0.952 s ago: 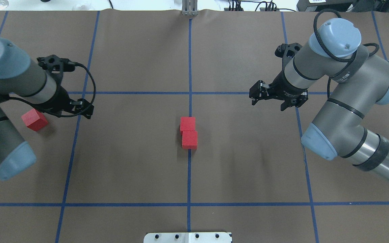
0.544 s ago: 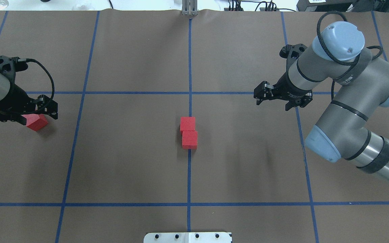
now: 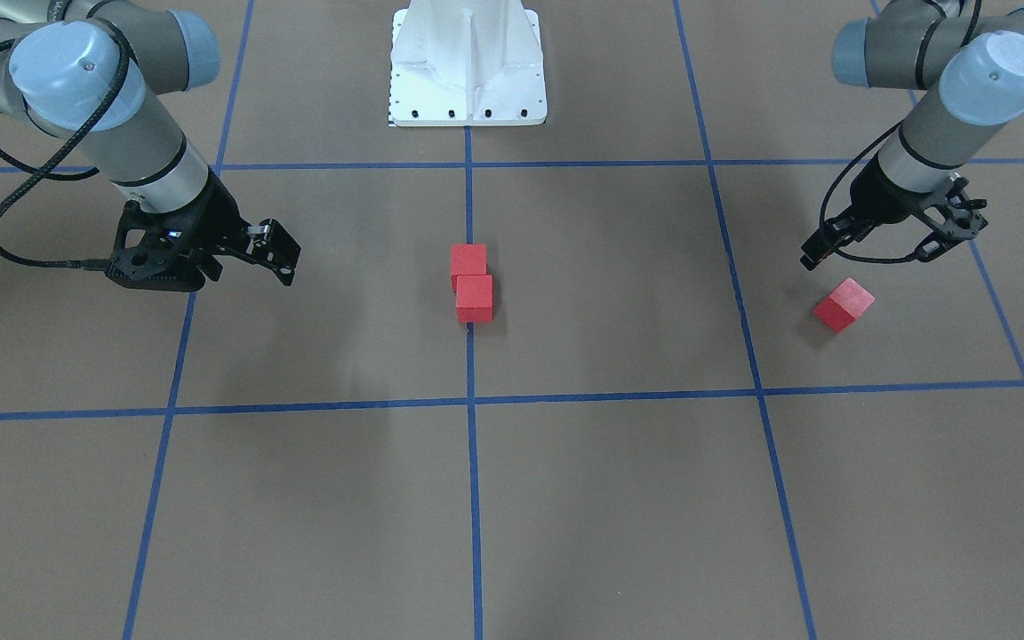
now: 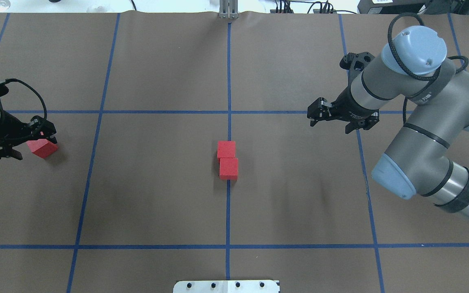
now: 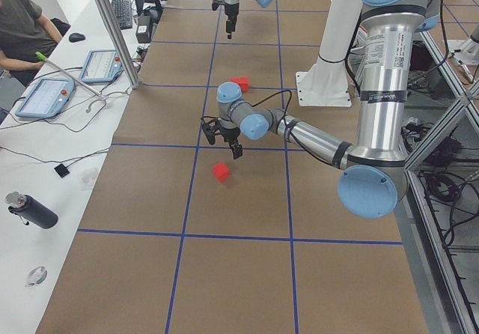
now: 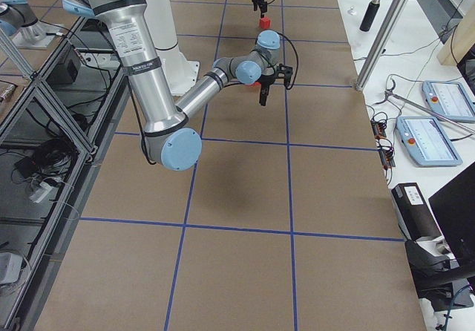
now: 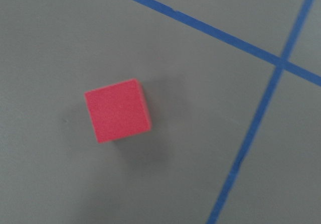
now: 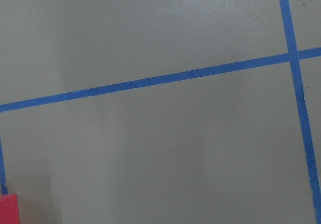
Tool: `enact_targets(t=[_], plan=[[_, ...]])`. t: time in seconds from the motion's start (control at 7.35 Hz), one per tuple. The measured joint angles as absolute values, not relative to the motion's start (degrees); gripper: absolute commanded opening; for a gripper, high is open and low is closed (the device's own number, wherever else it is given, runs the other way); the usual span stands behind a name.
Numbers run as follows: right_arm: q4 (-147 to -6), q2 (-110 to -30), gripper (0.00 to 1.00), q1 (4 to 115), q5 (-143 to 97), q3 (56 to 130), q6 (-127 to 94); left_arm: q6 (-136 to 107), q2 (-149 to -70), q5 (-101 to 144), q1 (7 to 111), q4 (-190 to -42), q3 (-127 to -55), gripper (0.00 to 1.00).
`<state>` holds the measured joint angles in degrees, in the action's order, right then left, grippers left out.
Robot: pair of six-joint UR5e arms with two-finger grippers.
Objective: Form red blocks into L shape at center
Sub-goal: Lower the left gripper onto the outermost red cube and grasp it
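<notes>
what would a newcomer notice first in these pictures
Against the brown table, two red blocks touch, slightly offset, on the middle blue tape line at the center, while a third block lies alone far to the robot's left. The left gripper hovers near that lone one, jaws open; the right gripper hangs open over the table opposite.

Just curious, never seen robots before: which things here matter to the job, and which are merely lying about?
Job: two touching red blocks, stray red block, left tool, right tool.
Lying about: black bottle, two tablets.
</notes>
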<state>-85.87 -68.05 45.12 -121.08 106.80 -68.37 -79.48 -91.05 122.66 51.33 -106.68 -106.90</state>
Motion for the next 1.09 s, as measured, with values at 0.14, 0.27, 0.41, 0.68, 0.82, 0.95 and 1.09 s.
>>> enact_targets(t=[0.14,0.27,0.41,0.68,0.82,0.95,1.09], plan=[[-85.9,-68.1,1.00,45.1,-120.9,106.8,-68.4,-80.3,-91.0,122.4,51.2,-107.9,-105.1,1.00],[-85.9,-68.1,1.00,45.0,-120.6,106.8,-68.4,-80.2,-91.3,122.3,51.2,-108.3,-103.3,1.00],[-85.9,-68.0,1.00,45.0,-120.4,106.7,-68.4,-80.1,-92.0,122.2,51.2,-108.5,-101.5,1.00],[-85.9,-67.9,1.00,44.9,-120.3,106.6,-68.4,-79.9,-93.1,122.2,51.2,-108.5,-99.1,1.00],[-85.9,-67.8,1.00,44.9,-120.3,106.6,-68.4,-80.0,-94.9,122.2,51.4,-108.5,-97.3,0.99],[-85.9,-67.7,1.00,44.9,-120.3,106.7,-68.4,-80.1,-96.8,122.2,51.7,-108.5,-95.3,0.99],[-85.9,-67.5,1.00,44.9,-120.2,106.7,-68.4,-79.9,-97.9,122.1,51.9,-108.5,-93.7,0.97]])
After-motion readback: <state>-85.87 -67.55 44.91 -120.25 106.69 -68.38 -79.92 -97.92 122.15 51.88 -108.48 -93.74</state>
